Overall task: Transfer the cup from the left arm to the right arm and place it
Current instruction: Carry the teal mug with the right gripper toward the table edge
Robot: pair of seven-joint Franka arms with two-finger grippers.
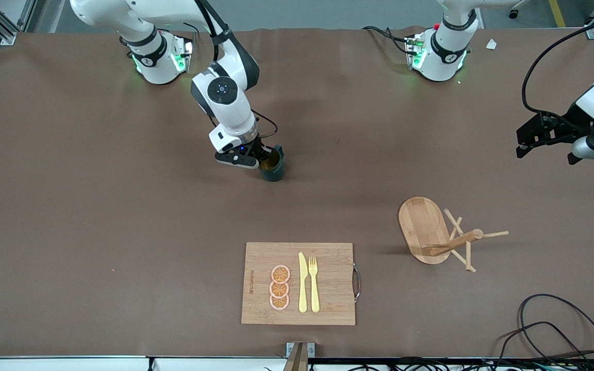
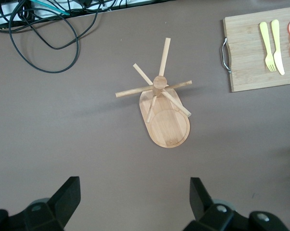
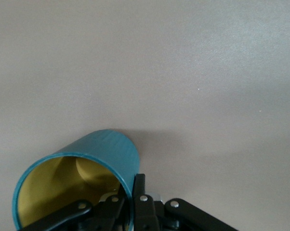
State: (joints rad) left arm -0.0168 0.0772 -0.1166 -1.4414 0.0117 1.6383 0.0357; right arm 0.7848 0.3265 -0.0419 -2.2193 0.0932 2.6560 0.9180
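a: teal outside, ochre-yellow inside: that's the cup (image 1: 272,166), pinched at its rim by the right gripper (image 1: 265,157). one finger sits inside the wall and one outside, closed tight on it.

b: where is it, taking the bamboo cutting board (image 1: 328,288) as the mark?

a: farther from the front camera than the board, a little toward the right arm's end of the table (image 1: 96,206). i can't tell whether its base touches the brown surface.

b: and the left gripper (image 1: 547,139)?

a: it waits high over the table toward the left arm's end, well apart from the board, fingers spread wide with nothing between them.

b: what lies beneath it?

a: a wooden mug tree (image 2: 159,96) standing on its oval base, pegs sticking out, beside the board toward the left arm's end.

b: and on the board itself?

a: three orange slices (image 1: 279,287) in a row, then a yellow plastic knife (image 1: 302,283) and fork (image 1: 314,283) side by side. a metal handle (image 1: 357,282) is on the edge facing the mug tree.
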